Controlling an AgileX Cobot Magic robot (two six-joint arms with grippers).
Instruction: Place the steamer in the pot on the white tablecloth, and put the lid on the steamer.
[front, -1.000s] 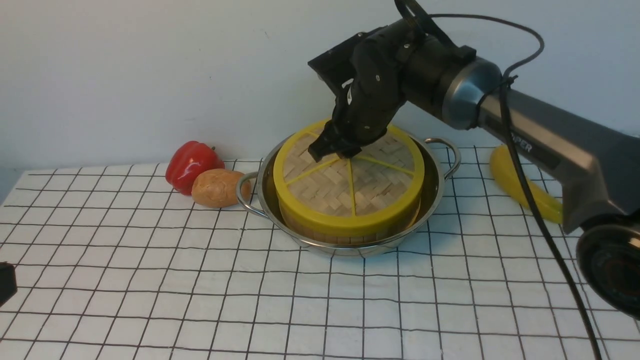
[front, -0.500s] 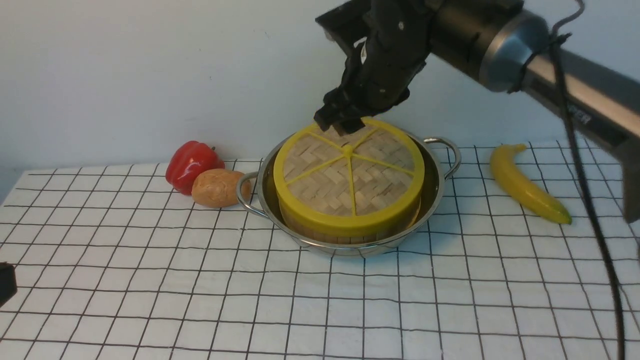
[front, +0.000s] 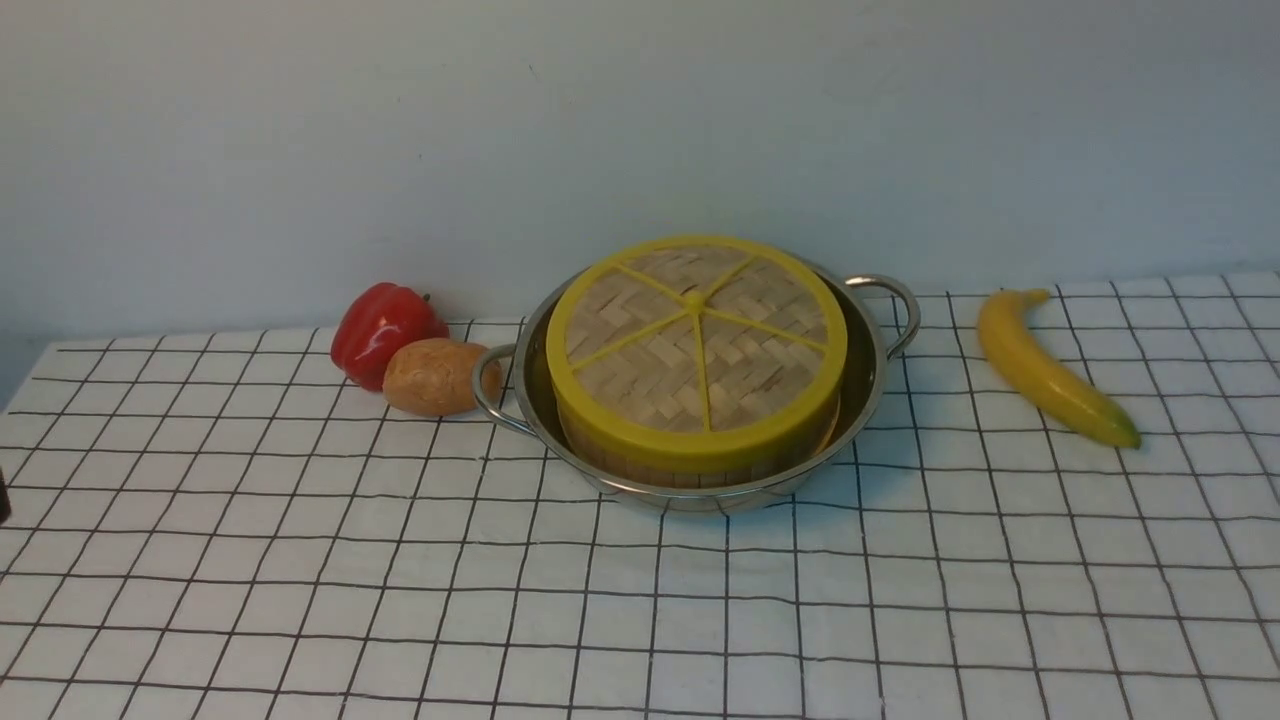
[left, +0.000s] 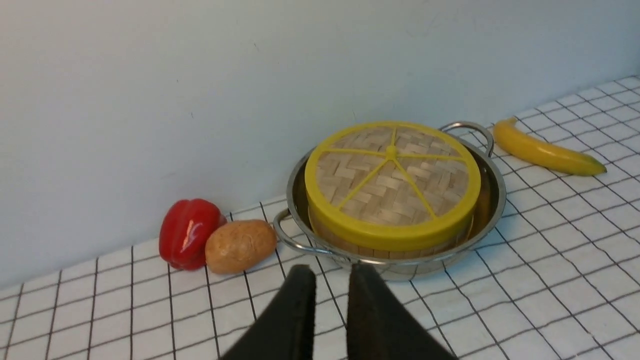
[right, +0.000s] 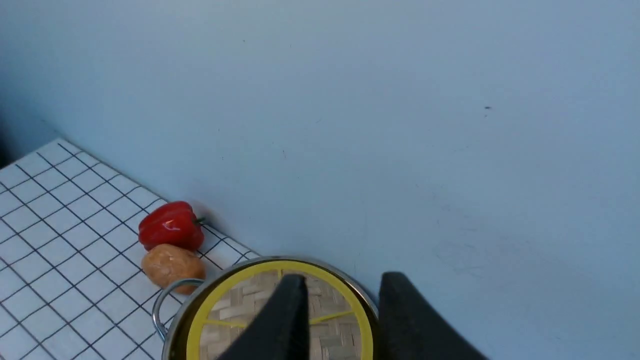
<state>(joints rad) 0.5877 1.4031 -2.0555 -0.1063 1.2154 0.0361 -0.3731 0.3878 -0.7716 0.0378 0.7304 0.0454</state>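
1. Since the earlier frames, the right arm has been lifted away from the lid (front: 697, 338) and is gone from the front view; the lid has been left where it was.
2. The lid is seen seated flat on the steamer (front: 690, 465), whose bamboo wall shows just below the yellow rim.
3. The steamer stands inside the pot (front: 868, 385), which rests on the white tablecloth (front: 300, 560) near its far edge, about midway along it.
4. The right gripper (right: 340, 287) is held above the lid, its fingers apart with a clear gap and nothing between them.
5. The left gripper (left: 331, 272) is held over the cloth on the near side of the pot, its fingers parted by a narrow gap, empty.
6. A red pepper (front: 383, 328) and a potato (front: 436, 375) lie touching beside the pot's left handle; a banana (front: 1050, 370) lies towards the far right corner.
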